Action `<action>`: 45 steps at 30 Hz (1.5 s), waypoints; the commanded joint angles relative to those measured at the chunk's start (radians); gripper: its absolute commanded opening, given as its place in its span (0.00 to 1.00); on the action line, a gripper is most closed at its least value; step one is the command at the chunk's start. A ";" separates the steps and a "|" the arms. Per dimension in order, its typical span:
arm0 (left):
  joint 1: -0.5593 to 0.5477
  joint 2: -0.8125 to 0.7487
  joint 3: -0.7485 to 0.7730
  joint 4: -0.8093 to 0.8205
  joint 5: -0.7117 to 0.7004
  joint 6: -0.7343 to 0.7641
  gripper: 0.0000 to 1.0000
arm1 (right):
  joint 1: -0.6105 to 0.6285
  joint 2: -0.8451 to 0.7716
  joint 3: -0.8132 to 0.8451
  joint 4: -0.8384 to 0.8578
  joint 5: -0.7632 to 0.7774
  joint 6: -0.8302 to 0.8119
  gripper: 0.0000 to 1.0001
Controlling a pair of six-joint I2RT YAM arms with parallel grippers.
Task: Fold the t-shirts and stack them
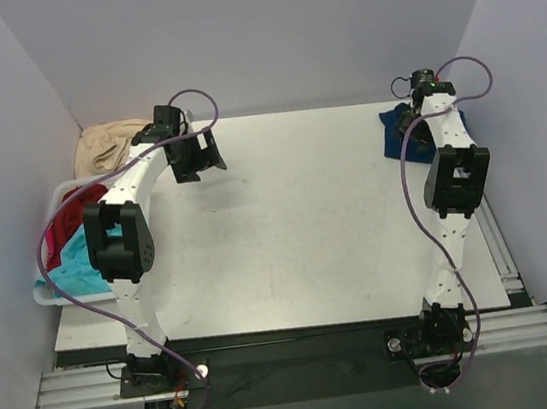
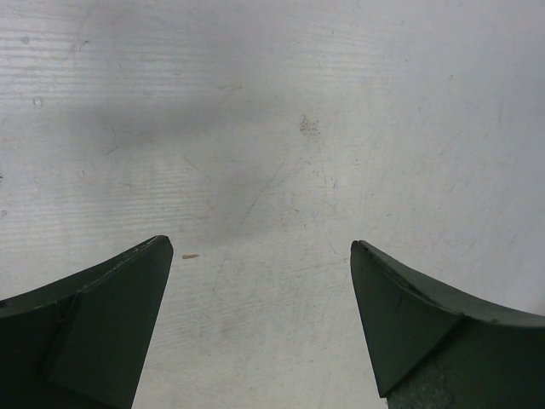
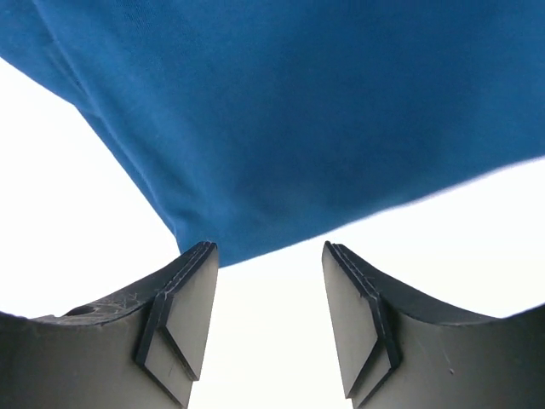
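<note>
- table (image 1: 309, 240): white flat top. both arm bases are bolted at its 6 o'clock edge.
- left arm (image 1: 131, 284): rises from the 7 o'clock corner and reaches toward 11 o'clock.
- left gripper (image 1: 197, 156): hangs over bare table near the far edge. in the wrist view its jaws are spread fully wide. only scuffed table surface shows between the two dark fingers (image 2: 102, 324), and nothing is held.
- right arm (image 1: 450, 191): rises from the 5 o'clock corner and reaches to the 2 o'clock corner.
- right gripper (image 3: 268, 249): jaws stand about half apart. the gap between them shows white table only, and no cloth is pinched.
- blue t-shirt (image 1: 393, 138): lies folded at the table's 2 o'clock corner, partly under the right wrist. in the right wrist view its cloth fills the upper part. its near edge runs just past the fingertips and meets the tip of the finger on the 9 o'clock side. whether cloth and finger touch cannot be told.
- basket (image 1: 48, 293): white, set at the table's 9 o'clock side, just beside the left arm.
- red t-shirt (image 1: 80, 202): crumpled in the basket, at its 12 o'clock end.
- turquoise t-shirt (image 1: 78, 266): crumpled in the same basket, at 6 o'clock of the red t-shirt and touching it.
- beige cloth (image 1: 109, 145): heaped at the 10 o'clock corner beyond the basket, at 9 o'clock of the left gripper.
</note>
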 commanded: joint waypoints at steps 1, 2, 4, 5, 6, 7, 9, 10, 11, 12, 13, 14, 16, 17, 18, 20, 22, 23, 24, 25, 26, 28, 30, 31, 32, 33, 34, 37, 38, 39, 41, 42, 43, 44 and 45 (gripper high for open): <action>0.005 -0.031 -0.007 0.042 0.022 -0.005 0.97 | -0.002 -0.128 -0.076 0.002 0.091 0.016 0.53; 0.005 -0.034 -0.014 0.045 0.022 -0.005 0.97 | -0.010 -0.147 -0.095 0.000 0.102 0.025 0.54; 0.003 -0.042 -0.026 0.051 0.023 -0.005 0.97 | -0.019 -0.159 -0.142 -0.001 0.134 0.042 0.54; 0.005 -0.045 -0.036 0.052 0.023 -0.005 0.97 | -0.025 -0.164 -0.153 -0.009 0.140 0.063 0.54; 0.005 -0.047 -0.040 0.052 0.025 -0.005 0.97 | -0.042 -0.164 -0.162 -0.014 0.139 0.074 0.53; 0.005 -0.053 -0.046 0.057 0.026 -0.007 0.98 | -0.050 -0.158 -0.172 -0.020 0.140 0.083 0.53; 0.003 -0.059 -0.060 0.060 0.028 -0.007 0.97 | -0.068 -0.152 -0.178 -0.034 0.143 0.100 0.52; 0.005 -0.063 -0.066 0.065 0.029 -0.007 0.97 | -0.071 -0.141 -0.176 -0.035 0.143 0.103 0.52; 0.003 -0.067 -0.069 0.068 0.029 -0.008 0.97 | -0.077 -0.133 -0.167 -0.044 0.145 0.108 0.52; 0.003 -0.070 -0.077 0.069 0.033 -0.010 0.97 | -0.080 -0.125 -0.161 -0.049 0.143 0.109 0.52; 0.003 -0.071 -0.079 0.074 0.033 -0.010 0.97 | -0.083 -0.110 -0.153 -0.054 0.148 0.109 0.51; 0.005 -0.071 -0.080 0.072 0.036 -0.011 0.97 | -0.083 -0.102 -0.141 -0.055 0.148 0.114 0.51; 0.003 -0.071 -0.082 0.074 0.039 -0.013 0.97 | -0.090 -0.078 -0.123 -0.060 0.143 0.122 0.51; 0.003 -0.071 -0.082 0.074 0.040 -0.013 0.97 | -0.091 -0.069 -0.101 -0.063 0.140 0.123 0.51; 0.005 -0.070 -0.080 0.072 0.045 -0.013 0.97 | -0.096 -0.060 -0.090 -0.067 0.136 0.132 0.51; 0.005 -0.071 -0.080 0.072 0.046 -0.013 0.97 | -0.102 -0.029 -0.064 -0.074 0.122 0.138 0.51; 0.005 -0.074 -0.080 0.071 0.048 -0.014 0.97 | -0.110 0.002 -0.023 -0.084 0.110 0.149 0.51; 0.006 -0.074 -0.080 0.071 0.051 -0.014 0.97 | -0.116 0.011 -0.008 -0.089 0.101 0.154 0.51; 0.006 -0.077 -0.080 0.068 0.052 -0.014 0.97 | -0.120 0.028 0.018 -0.096 0.097 0.163 0.51; 0.006 -0.079 -0.080 0.071 0.052 -0.014 0.97 | -0.123 0.034 0.028 -0.104 0.094 0.166 0.51; 0.006 -0.080 -0.082 0.071 0.057 -0.014 0.98 | -0.126 0.040 0.035 -0.104 0.091 0.169 0.51; 0.006 -0.083 -0.082 0.074 0.065 -0.016 0.97 | -0.129 0.059 0.058 -0.104 0.087 0.171 0.51; 0.006 -0.083 -0.079 0.077 0.077 -0.016 0.97 | -0.131 0.074 0.080 -0.104 0.081 0.171 0.51; 0.006 -0.085 -0.079 0.078 0.080 -0.016 0.97 | -0.130 0.091 0.101 -0.104 0.076 0.172 0.51; 0.006 -0.085 -0.077 0.083 0.085 -0.014 0.97 | -0.131 0.100 0.115 -0.101 0.070 0.175 0.51; 0.006 -0.088 -0.073 0.086 0.085 -0.013 0.97 | -0.130 0.109 0.129 -0.101 0.055 0.175 0.51; 0.008 -0.088 -0.071 0.088 0.086 -0.010 0.97 | -0.129 0.126 0.156 -0.098 0.045 0.178 0.51; 0.011 -0.088 -0.057 0.088 0.088 -0.005 0.97 | -0.131 0.141 0.172 -0.071 0.016 0.186 0.51; 0.011 -0.088 -0.054 0.088 0.091 -0.005 0.97 | -0.130 0.143 0.172 -0.058 0.012 0.188 0.51; 0.011 -0.087 -0.050 0.088 0.092 -0.005 0.97 | -0.131 0.145 0.173 -0.048 0.007 0.188 0.51; 0.016 -0.085 -0.046 0.086 0.094 -0.004 0.97 | -0.129 0.145 0.172 -0.022 -0.005 0.189 0.51; 0.014 -0.085 -0.045 0.088 0.094 -0.004 0.97 | -0.129 0.145 0.170 -0.008 -0.015 0.186 0.51; 0.016 -0.085 -0.043 0.089 0.095 -0.002 0.97 | -0.129 0.145 0.169 0.018 -0.040 0.184 0.51; 0.016 -0.083 -0.043 0.089 0.100 -0.002 0.97 | -0.129 0.146 0.169 0.032 -0.050 0.180 0.51; 0.017 -0.082 -0.042 0.091 0.102 0.000 0.97 | -0.129 0.146 0.169 0.041 -0.056 0.177 0.51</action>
